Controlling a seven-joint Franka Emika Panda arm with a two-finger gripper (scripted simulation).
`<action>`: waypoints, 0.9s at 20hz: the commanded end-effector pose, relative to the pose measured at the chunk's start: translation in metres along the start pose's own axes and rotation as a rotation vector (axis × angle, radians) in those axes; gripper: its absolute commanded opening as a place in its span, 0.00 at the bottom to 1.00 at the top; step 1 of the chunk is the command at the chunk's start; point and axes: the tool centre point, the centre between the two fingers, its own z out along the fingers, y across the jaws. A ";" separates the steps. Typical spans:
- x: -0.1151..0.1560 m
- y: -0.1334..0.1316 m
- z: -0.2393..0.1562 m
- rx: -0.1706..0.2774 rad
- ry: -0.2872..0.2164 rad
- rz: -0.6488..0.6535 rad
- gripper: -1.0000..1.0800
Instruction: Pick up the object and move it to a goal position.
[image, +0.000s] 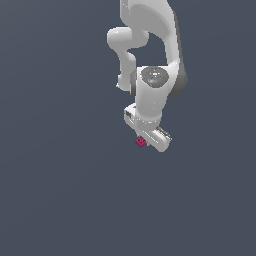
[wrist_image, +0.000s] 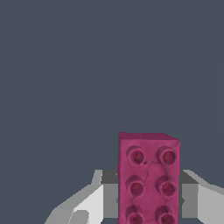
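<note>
The brick (wrist_image: 148, 179) is magenta-red, rectangular, w/ two rows of round studs on its upper face; six studs show in the wrist view, each w/ a darker hollow centre. Its surface looks slightly mottled and its far end edge is lit a bit brighter. The near end runs out of the wrist pic, so full length can't be told. In the exterior view the brick (image: 141, 142) is a tiny pink speck, far smaller than the white hand above it.

It sits between the gripper (wrist_image: 148, 194) fingers: in the wrist view a grey-white finger (wrist_image: 94, 199) stands on one side and another on the opposite side, w/ a narrow gap showing between the brick and the right finger, so the pincer is around the brick but not closed on it. Whether it rests on the ground or hangs clear of it can't be told; the backdrop is plain dark blue-grey in both views.

Arm (image: 150, 40): white, comes down from the top of the exterior view, elbow bent toward that view's left, wrist section pointing roughly downward. The gripper (image: 145, 140) is at the lowest point, its body tilted on a diagonal, brick poking out at its lower edge on the exterior view's left side, approx centre of the pic
</note>
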 end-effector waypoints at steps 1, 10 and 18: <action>-0.019 -0.007 -0.025 0.000 0.000 0.000 0.00; -0.085 -0.036 -0.115 -0.001 0.003 0.001 0.00; -0.128 -0.057 -0.174 -0.001 0.002 0.000 0.00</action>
